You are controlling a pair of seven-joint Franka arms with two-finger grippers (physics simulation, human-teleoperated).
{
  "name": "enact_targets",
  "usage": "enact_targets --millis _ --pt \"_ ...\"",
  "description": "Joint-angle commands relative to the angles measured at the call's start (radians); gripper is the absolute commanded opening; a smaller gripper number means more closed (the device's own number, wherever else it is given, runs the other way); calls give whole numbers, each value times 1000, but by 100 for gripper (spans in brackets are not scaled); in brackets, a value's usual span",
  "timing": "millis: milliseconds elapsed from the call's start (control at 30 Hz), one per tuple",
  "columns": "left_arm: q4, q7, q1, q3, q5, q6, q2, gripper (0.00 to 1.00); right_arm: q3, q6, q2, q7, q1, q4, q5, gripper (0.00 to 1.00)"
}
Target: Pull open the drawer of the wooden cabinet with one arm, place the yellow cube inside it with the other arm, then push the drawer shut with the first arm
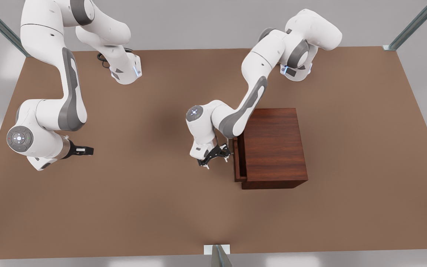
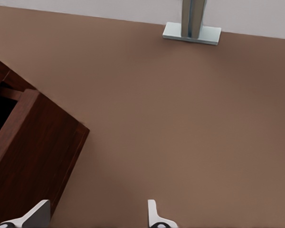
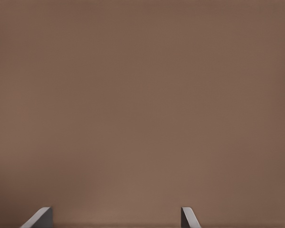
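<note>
My left hand (image 1: 216,157) is spread wide w/ nothing in it, right beside the drawer (image 1: 238,160), which is barely out of the wooden cabinet (image 1: 272,146), so imo close squarely on the handle and pull straight; right hand (image 1: 82,150) waits open over bare bench (image 1: 143,207).

Left gripper (image 1: 216,155), black two-finger type on a white Franka arm, sits just off the front of the dark reddish-brown wooden cabinet (image 1: 272,144), on the front view's left of it. Fingers (image 2: 154,216) spread, holding nothing. Forearm slants down across the cabinet's far corner; wrist bent downward.

Right gripper (image 1: 85,150), same type, waits well apart from the cabinet, farther toward the front view's left. Fingers (image 3: 189,217) parted, empty. Elbow folded, wrist pointing down at the bare bench.
</note>
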Motion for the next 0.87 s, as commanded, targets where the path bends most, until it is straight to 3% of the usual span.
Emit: enact_targets --millis 0,333,367,433,467,500,533,567,600,633,667,733,833 --pt "-2 124 7 0 -16 -60 -7 100 0 0 -1 -19 0 0 1 100" --pt "-19 223 50 2 -47 -181 -79 100 0 0 -1 -19 0 0 -2 100" --pt "-5 219 52 6 -102 -255 -120 100 0 0 -1 -19 0 0 -2 100" --pt "-8 418 119 11 -212 -566 -433 100 0 0 -1 -19 0 0 -2 100" --pt "-10 510 171 14 -215 -635 -470 100 0 0 -1 -19 0 2 -2 100" --pt "-39 743 337 13 -321 -659 -529 100 0 0 -1 -19 0 0 -2 100" --pt "-103 970 481 13 -398 -642 -562 100 0 0 -1 -19 0 0 -2 100" --pt "-272 1122 609 14 -472 -510 -636 100 0 0 -1 -19 0 2 -2 100" --pt "-540 1124 616 14 -469 -286 -777 100 0 0 -1 -19 0 2 -2 100" --pt "-703 1116 613 14 -467 -197 -880 100 -2 0 -1 -19 0 2 -1 100" --pt "-739 1118 612 13 -465 -188 -907 100 0 0 -1 -19 0 0 -1 100" --pt "-622 1130 595 2 -452 -201 -863 100 0 0 -1 -19 0 0 -1 100" --pt "-616 1121 581 2 -446 -204 -854 100 0 0 -1 -19 0 0 -2 100"
